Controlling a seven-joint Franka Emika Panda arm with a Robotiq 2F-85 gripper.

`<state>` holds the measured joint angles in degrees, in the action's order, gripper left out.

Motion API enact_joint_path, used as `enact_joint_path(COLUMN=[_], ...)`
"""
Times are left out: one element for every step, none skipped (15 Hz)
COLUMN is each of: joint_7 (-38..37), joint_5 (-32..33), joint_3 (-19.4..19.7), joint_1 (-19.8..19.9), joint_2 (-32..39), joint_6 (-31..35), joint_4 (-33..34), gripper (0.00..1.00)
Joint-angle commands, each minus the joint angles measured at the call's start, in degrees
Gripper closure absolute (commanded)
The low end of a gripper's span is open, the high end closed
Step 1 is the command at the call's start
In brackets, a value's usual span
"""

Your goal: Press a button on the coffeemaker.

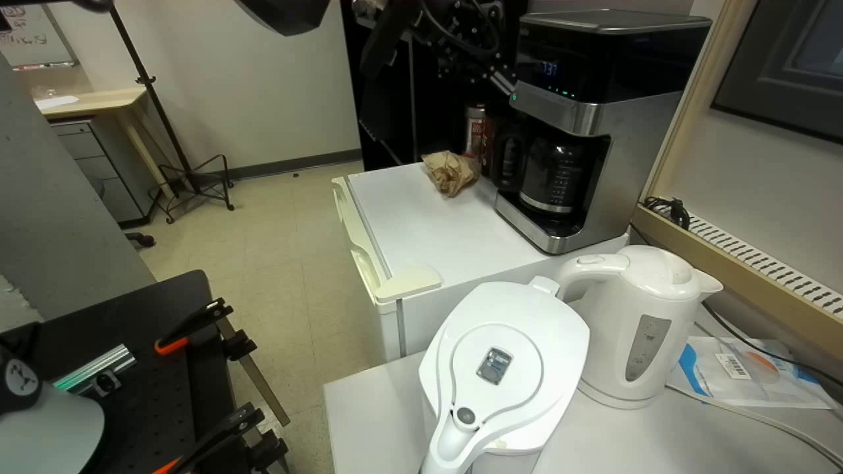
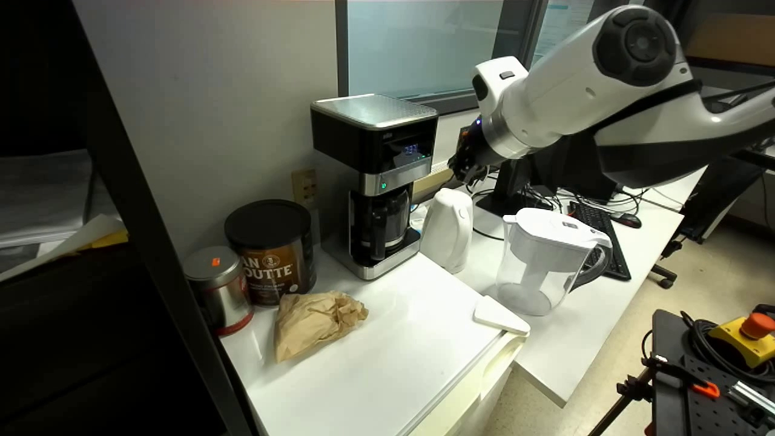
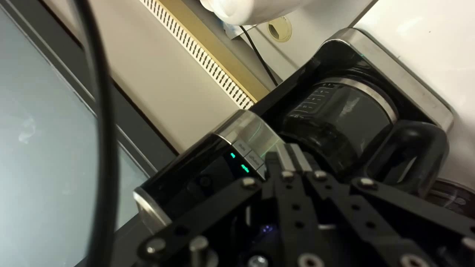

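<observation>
The coffeemaker (image 1: 649,158) is a boxy black machine with a silver front band, a lit display and a dark glass carafe (image 1: 552,174). It also shows in an exterior view (image 2: 348,142) and in the wrist view (image 3: 256,133). A round green-lit button (image 2: 384,185) sits on the band. Small grey buttons (image 3: 248,152) line the band's edge beside green lights in the wrist view. My gripper (image 3: 294,157) is shut and empty. Its tips (image 1: 504,82) are at the front of the band, by the green light. I cannot tell whether they touch. The gripper hides part of the band.
A white kettle (image 2: 448,230) and a white filter pitcher (image 2: 545,260) stand beside the coffeemaker. A brown paper bag (image 2: 318,321), a large coffee can (image 2: 272,260) and a silver can (image 2: 221,290) are on its other side. A wall and window are behind it.
</observation>
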<state>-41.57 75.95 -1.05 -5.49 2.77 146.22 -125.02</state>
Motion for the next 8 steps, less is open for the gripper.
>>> enact_joint_path(joint_7=[-1.9,-2.4,-2.9,-3.5,-4.2,-5.1,-5.6,-6.4], joint_5=[5.3,6.4,7.4,8.5,9.4,10.3,10.8,11.4], joint_3=[-0.5,-0.7,-0.9,-1.2,-1.5,-1.7,-1.9,-2.1], joint_1=[-0.4,-0.5,-0.6,-0.6,-0.7,-0.9,-1.0,-1.1], joint_2=[-7.2,-8.5,-9.7,-10.9,-12.0,-13.1,-14.1,-14.9], joint_6=[1.2,1.1,1.0,0.9,0.7,0.6,0.5,0.3], joint_4=[-7.7,-9.0,-10.4,-11.8,-13.0,-14.2,-15.3,-16.3], gripper=[1.00,1.00,1.00,1.00,1.00,1.00,1.00,1.00])
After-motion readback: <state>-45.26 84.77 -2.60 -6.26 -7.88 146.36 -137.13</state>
